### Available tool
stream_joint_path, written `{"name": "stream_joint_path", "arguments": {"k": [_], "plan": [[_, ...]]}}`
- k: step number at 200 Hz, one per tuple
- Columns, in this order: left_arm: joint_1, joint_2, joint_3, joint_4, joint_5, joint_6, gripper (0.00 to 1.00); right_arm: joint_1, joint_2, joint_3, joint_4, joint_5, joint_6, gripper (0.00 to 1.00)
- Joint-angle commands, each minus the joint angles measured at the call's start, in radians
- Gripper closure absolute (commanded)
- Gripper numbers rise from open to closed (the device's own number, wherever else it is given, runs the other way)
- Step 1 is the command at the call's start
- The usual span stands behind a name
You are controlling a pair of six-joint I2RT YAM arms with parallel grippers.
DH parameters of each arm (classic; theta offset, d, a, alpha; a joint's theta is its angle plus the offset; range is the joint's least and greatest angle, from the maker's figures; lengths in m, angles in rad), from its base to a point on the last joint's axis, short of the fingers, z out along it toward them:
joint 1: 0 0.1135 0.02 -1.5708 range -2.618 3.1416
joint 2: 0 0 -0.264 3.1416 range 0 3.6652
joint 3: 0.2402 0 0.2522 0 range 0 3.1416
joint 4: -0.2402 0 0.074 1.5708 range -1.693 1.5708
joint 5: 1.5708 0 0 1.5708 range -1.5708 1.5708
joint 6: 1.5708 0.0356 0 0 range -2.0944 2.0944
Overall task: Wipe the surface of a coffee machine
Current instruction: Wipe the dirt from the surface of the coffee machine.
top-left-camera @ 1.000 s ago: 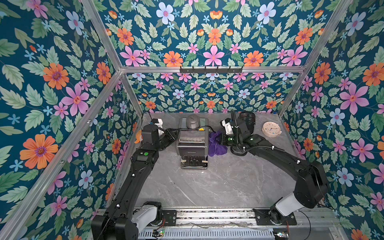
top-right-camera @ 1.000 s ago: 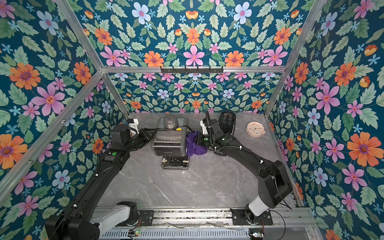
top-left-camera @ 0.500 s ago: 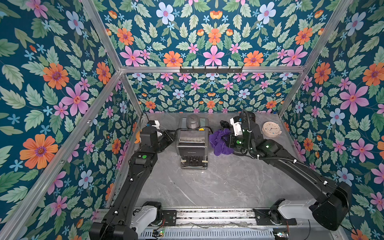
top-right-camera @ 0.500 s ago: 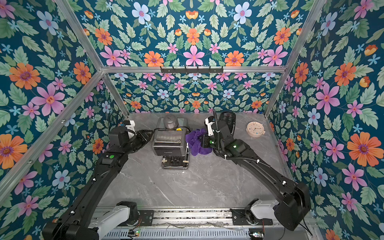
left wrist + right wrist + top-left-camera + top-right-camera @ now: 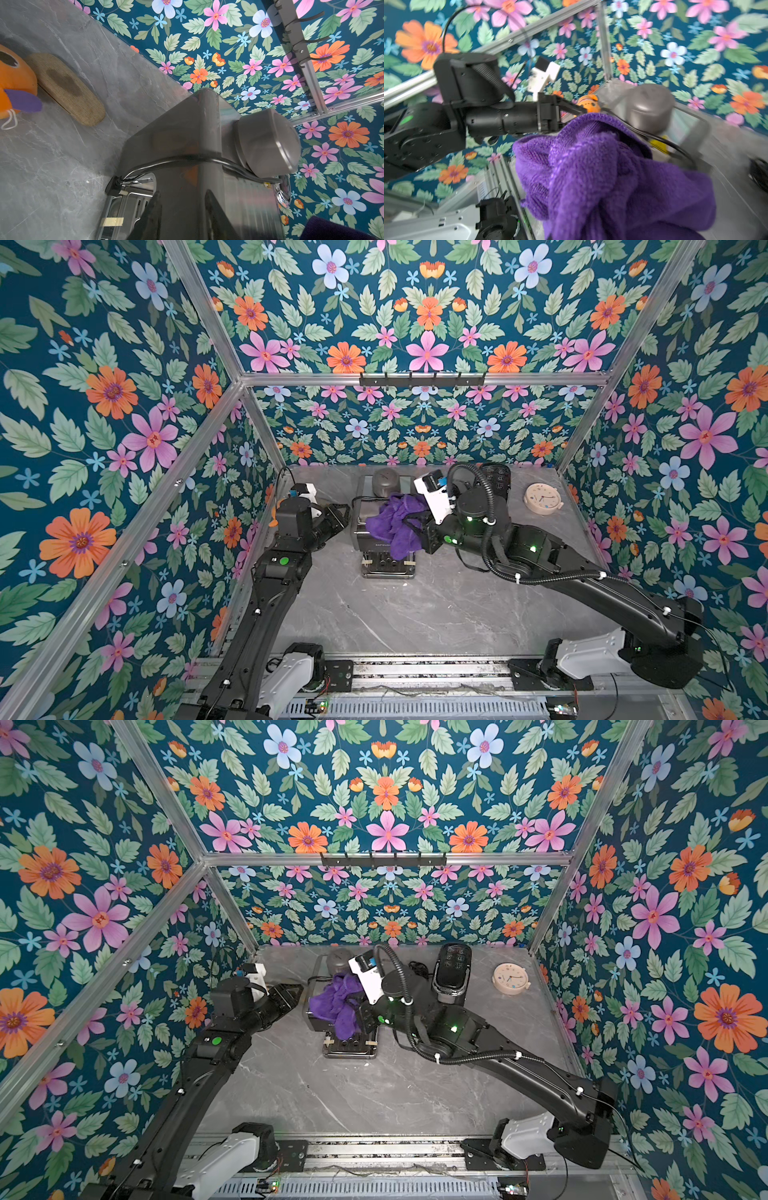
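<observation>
A purple microfibre cloth [image 5: 395, 524] was seen hanging in the air above the grey coffee machine [image 5: 360, 526], which was placed at the back middle of the marble-look table [image 5: 415, 614]. The cloth was pinched in the closed fingers of the right gripper [image 5: 422, 526], apparently so that it could be dragged across the top panel. The machine was not being wiped at that moment. The left gripper [image 5: 344, 516] was held just beside the machine's left flank, its fingers [image 5: 151, 214] set a modest way apart with nothing between them, probably to steady the body against the push. A black power cord [image 5: 187, 160] was looped over the casing. The drip tray [image 5: 388, 568] at the foot was partly shadowed, and its contents could not be made out.
</observation>
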Motion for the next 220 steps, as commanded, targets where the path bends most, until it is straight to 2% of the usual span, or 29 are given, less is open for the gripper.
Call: {"name": "stream_joint_path", "arguments": {"k": [1, 17, 36, 83, 111, 138, 166, 220], "plan": [[0.002, -0.017, -0.003, -0.021, -0.022, 0.023, 0.63, 0.033, 0.055, 0.034, -0.004, -0.002, -0.108, 0.98], [0.002, -0.031, 0.001, -0.038, -0.034, 0.028, 0.63, 0.042, 0.081, 0.018, -0.008, -0.007, -0.114, 0.99], [0.002, -0.045, 0.004, -0.055, -0.047, 0.029, 0.63, 0.047, 0.070, -0.074, 0.027, -0.010, -0.100, 1.00], [0.002, -0.041, -0.001, -0.066, -0.032, 0.030, 0.63, 0.047, -0.086, -0.334, 0.132, 0.023, 0.029, 1.00], [0.002, -0.020, -0.012, -0.041, -0.030, 0.018, 0.63, 0.047, -0.204, -0.493, 0.214, 0.123, 0.137, 1.00], [0.002, -0.013, -0.032, -0.002, -0.011, -0.010, 0.62, 0.025, -0.272, -0.610, 0.208, 0.261, 0.335, 1.00], [0.002, 0.023, -0.012, 0.004, 0.063, -0.016, 0.62, -0.093, -0.286, -0.715, 0.349, 0.091, 0.547, 1.00], [0.002, 0.058, -0.033, 0.071, 0.113, -0.086, 0.62, -0.189, -0.171, -0.725, 0.538, -0.009, 0.625, 1.00]]}}
